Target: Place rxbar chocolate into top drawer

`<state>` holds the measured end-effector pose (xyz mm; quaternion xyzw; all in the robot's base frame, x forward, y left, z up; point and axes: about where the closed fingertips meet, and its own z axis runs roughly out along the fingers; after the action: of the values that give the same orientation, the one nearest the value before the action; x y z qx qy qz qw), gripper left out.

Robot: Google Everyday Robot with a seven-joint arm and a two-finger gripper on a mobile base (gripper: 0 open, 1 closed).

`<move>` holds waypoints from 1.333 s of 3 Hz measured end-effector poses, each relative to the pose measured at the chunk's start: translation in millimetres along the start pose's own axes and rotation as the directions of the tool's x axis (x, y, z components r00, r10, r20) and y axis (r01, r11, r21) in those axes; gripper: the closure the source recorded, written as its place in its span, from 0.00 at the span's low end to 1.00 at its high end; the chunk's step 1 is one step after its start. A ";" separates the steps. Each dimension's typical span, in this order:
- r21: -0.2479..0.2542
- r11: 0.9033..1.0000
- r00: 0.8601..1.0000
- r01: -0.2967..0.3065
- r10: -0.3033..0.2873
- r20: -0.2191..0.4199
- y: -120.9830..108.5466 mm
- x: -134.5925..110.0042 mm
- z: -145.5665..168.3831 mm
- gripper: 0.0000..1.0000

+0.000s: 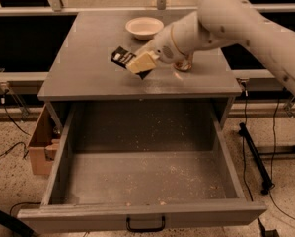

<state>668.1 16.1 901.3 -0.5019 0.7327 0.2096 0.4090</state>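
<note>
The rxbar chocolate [121, 57] is a small flat black wrapper with white lettering. My gripper [138, 63] is shut on it and holds it above the grey tabletop [88, 68], near the middle front. The bar sticks out to the left of the tan fingers [142, 61]. The top drawer [63, 167] is pulled wide open below the tabletop's front edge; its crumb-speckled floor is bare and its black handle [145, 226] shows at the bottom.
A white bowl [144, 27] stands at the back of the tabletop. A gold-brown can [183, 65] stands behind my wrist, mostly hidden. A cardboard box [41, 147] sits on the floor at the left. Cables and a black stand lie at the right.
</note>
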 end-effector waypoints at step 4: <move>0.004 0.998 0.987 -0.061 0.061 -0.152 101.6 224.4 -96.8 1.00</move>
<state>502.1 -138.5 765.0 -0.4938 0.7768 0.1835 0.3452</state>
